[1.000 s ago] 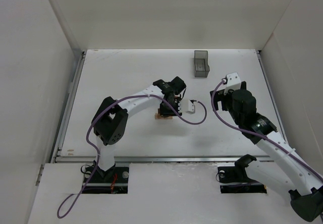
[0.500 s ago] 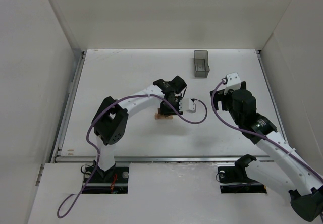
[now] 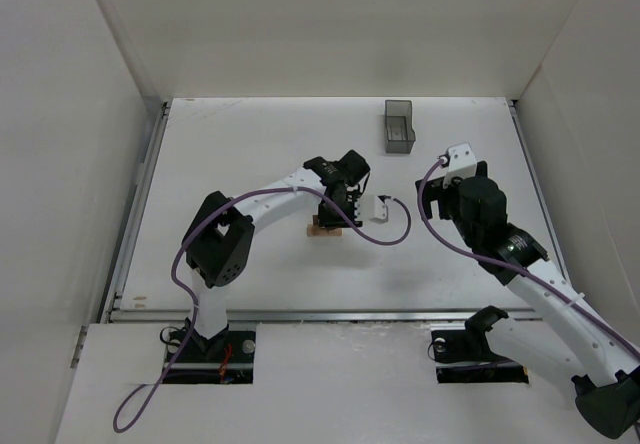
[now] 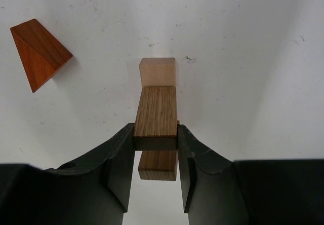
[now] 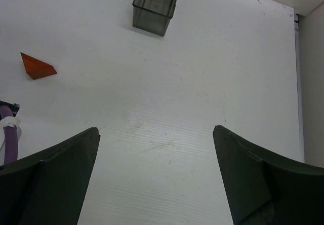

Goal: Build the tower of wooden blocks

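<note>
My left gripper (image 4: 156,144) is shut on a tan wooden block (image 4: 157,111), holding it by its long sides. The block is held over two others on the table: a pale block (image 4: 157,72) at its far end and a brown block (image 4: 158,165) under its near end. I cannot tell whether it touches them. The orange triangular piece (image 4: 39,50) lies apart at the upper left and also shows in the right wrist view (image 5: 38,67). In the top view the left gripper (image 3: 335,212) partly covers the blocks (image 3: 320,229). My right gripper (image 5: 156,149) is open and empty above bare table.
A translucent dark grey bin (image 3: 399,126) stands at the back of the table, also seen in the right wrist view (image 5: 156,1). A purple cable (image 3: 395,234) loops beside the left gripper. White walls enclose the table on three sides.
</note>
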